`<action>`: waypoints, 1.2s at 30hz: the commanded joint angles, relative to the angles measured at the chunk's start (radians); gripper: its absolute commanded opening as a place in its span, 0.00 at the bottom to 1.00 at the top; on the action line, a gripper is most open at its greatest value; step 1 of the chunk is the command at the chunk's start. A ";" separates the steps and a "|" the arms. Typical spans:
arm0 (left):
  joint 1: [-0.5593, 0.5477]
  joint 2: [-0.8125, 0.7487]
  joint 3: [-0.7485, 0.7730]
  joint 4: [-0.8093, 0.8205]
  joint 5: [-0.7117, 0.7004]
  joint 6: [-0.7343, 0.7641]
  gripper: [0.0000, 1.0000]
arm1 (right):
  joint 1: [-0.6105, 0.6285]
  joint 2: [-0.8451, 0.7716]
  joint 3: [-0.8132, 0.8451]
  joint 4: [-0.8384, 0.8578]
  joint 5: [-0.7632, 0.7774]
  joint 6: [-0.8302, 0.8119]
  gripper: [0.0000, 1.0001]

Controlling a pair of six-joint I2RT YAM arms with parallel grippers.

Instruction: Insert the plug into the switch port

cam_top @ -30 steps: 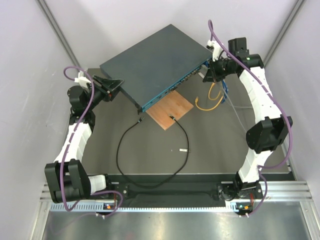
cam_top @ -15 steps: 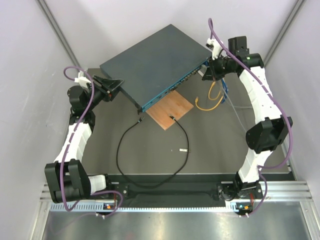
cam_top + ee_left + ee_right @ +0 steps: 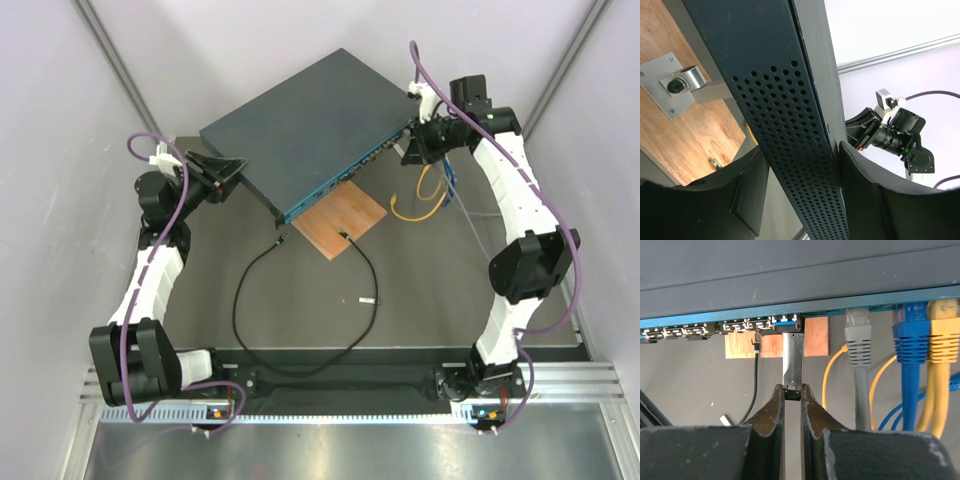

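Pinched tight in the right gripper (image 3: 792,389): the dark tail of a silver module (image 3: 793,357), nose at the switch port (image 3: 790,319) in the teal row. Clamped across the left side of the switch (image 3: 310,125), toward the far left of the table (image 3: 440,290): the left gripper (image 3: 801,147). Not held at all: the plug (image 3: 756,342), lying on the brown board (image 3: 350,210) near the table's middle, at one end of the black cable (image 3: 236,300).

Probably work on the module at that socket (pushing or pulling, impossible to say). Best done square to the port, straight along the module's length, with no sideways twist. Brace the box with the left so nothing slides, and mind the leads just to the right.

Counted:
- two grippers
- one switch
- one board
- one black cable with two ends
- one held module
- one loose silver stick (image 3: 367,299) toward the table's near edge
- one grey plug (image 3: 858,340), one blue plug (image 3: 910,342) and one yellow plug (image 3: 944,335) in the row
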 commanded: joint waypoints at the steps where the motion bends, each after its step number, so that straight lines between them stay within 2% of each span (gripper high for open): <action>1: -0.012 -0.007 0.030 0.035 -0.012 0.068 0.00 | 0.028 0.014 0.044 0.057 -0.017 -0.003 0.00; 8: -0.010 -0.004 0.027 0.035 -0.013 0.068 0.00 | 0.032 -0.017 0.038 0.076 -0.012 -0.003 0.00; 14: -0.012 0.001 0.028 0.035 -0.010 0.066 0.00 | 0.034 -0.088 -0.025 0.167 -0.009 0.001 0.00; 36: -0.012 0.003 0.024 0.034 -0.010 0.071 0.00 | 0.032 -0.105 0.011 0.175 -0.018 -0.011 0.00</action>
